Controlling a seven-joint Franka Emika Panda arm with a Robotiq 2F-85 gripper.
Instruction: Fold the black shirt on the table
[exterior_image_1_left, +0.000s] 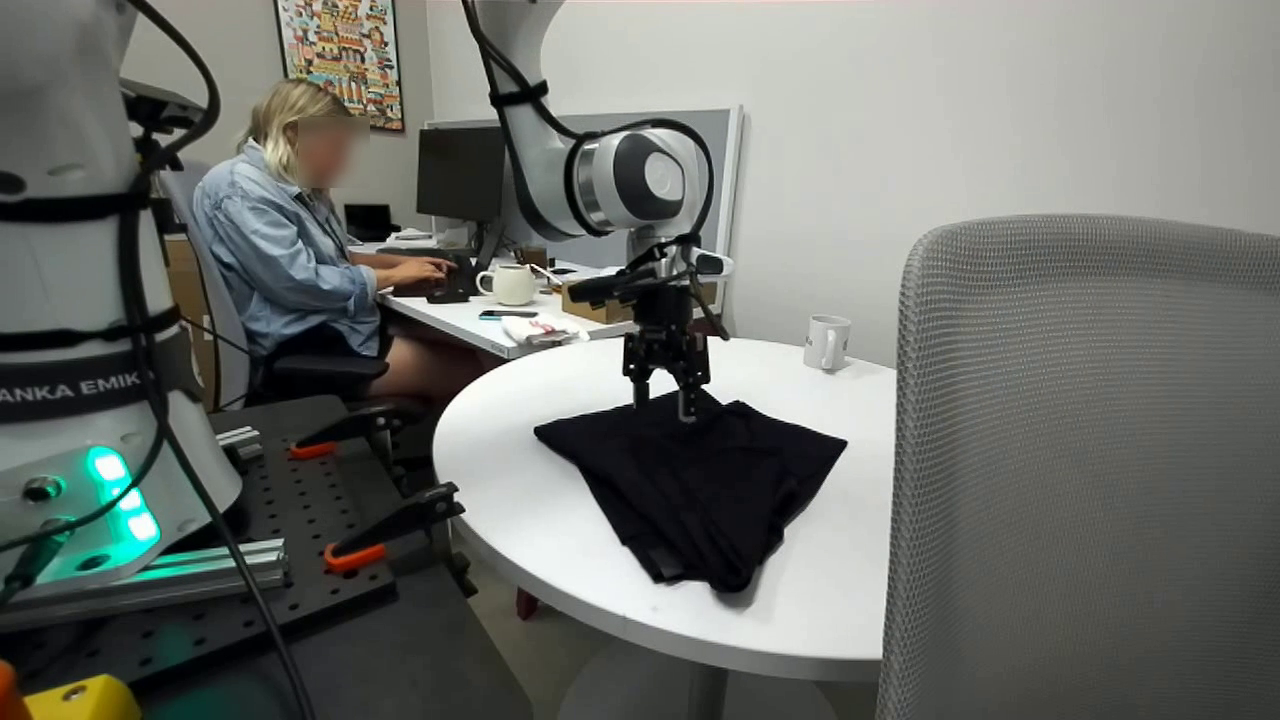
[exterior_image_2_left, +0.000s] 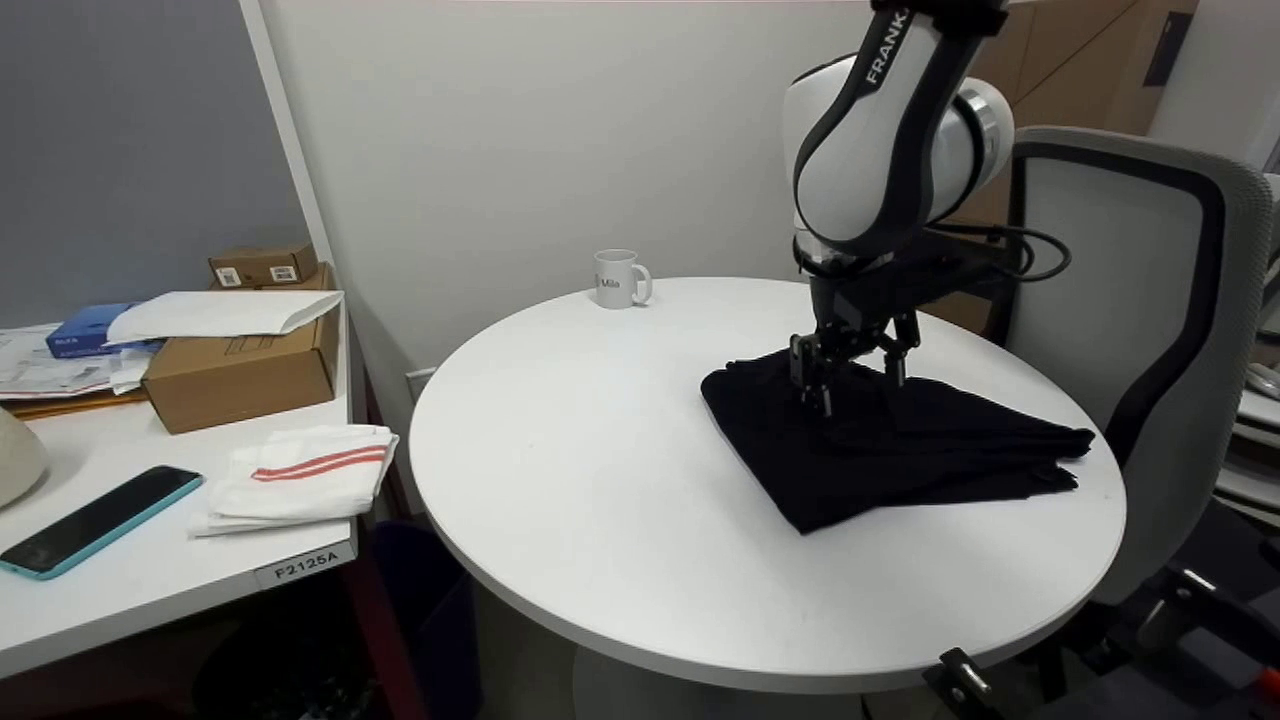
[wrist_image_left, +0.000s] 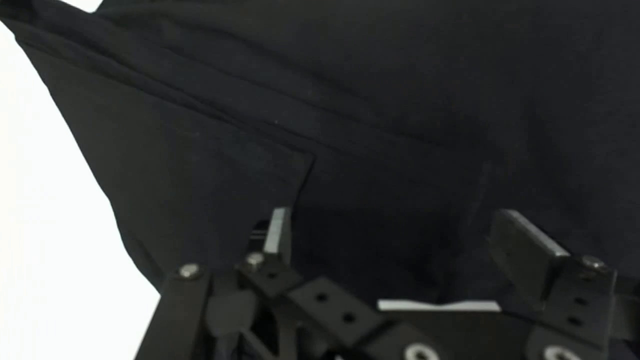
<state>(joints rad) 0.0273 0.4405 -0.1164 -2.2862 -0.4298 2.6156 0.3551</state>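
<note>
1. Right of centre in an exterior view, the black shirt lies in a loose, layered heap on the table; in both exterior views my gripper stands over its upper part.

2. My fingers are spread well apart across the lower part of the wrist view, with dark cloth showing in the gap and nothing visibly pinched.

3. I judge the cloth light, limp and hard to damage. Its matte face should give my pads enough bite, but the layers may slide over one another, and whatever I lift will likely sag.

4. I would take hold at a free edge, perhaps the lower corner in an exterior view, pinching deep enough to catch every layer; closing on the flat middle might only gather a ridge.

5. Black on black swallows most creases. I cannot make out collar or sleeves, nor count the layers; the wrist view gives just a few ridges and a short edge near one finger.

6. That view cuts the garment off at the top and right. A mesh chair hides the table's right end in an exterior view. Whether my fingertips touch fabric, I cannot tell.
</note>
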